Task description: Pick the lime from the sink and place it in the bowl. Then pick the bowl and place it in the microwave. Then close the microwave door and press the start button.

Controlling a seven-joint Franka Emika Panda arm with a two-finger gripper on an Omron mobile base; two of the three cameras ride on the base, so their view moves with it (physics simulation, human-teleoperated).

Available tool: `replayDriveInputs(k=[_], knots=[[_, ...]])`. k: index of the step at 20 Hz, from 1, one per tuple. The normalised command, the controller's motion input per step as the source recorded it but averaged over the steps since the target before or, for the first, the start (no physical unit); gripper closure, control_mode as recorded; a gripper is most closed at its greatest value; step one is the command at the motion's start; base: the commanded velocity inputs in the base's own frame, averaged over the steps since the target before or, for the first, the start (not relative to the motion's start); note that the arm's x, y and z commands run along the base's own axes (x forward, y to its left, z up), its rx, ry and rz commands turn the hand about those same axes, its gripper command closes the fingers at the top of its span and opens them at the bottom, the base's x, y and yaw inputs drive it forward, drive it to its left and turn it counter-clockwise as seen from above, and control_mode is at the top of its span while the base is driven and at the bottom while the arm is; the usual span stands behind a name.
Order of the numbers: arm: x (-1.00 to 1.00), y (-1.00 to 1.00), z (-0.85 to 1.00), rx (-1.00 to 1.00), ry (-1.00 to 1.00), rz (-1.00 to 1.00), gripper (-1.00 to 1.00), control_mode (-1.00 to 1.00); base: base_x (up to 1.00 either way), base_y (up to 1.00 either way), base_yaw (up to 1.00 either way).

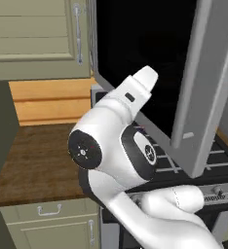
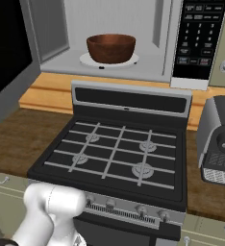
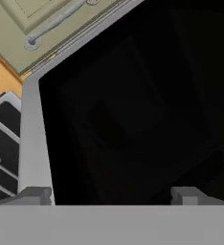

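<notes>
The gripper (image 3: 111, 195) is spread wide and holding nothing, right up against the black glass of the open microwave door (image 3: 133, 110), while the brown bowl (image 2: 111, 48) sits on the turntable inside the microwave (image 2: 148, 72), whose keypad writing is too tiny to read.

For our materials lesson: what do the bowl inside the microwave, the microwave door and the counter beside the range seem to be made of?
Bowl: probably wood, matte reddish-brown with faint grain.
Microwave door: glossy black glass in a brushed silver-grey frame, likely steel.
Counter: dark wood, with visible grain streaks.
</notes>
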Motion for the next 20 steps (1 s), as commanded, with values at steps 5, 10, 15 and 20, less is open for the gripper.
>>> replayDriveInputs(k=[5,10,15,20], knots=[[0.78,-1.00,0.03,0.23,0.00,0.11,-1.00,-1.00,0.00,0.00,0.00],[0.84,-0.85,0.00,0.17,0.00,0.11,-1.00,-1.00,0.00,0.00,0.00],[0.74,-0.64,0.00,0.12,0.00,0.08,-1.00,-1.00,0.00,0.00,0.00],[0.58,-0.48,0.05,0.10,0.00,0.06,-1.00,-1.00,0.00,0.00,0.00]])
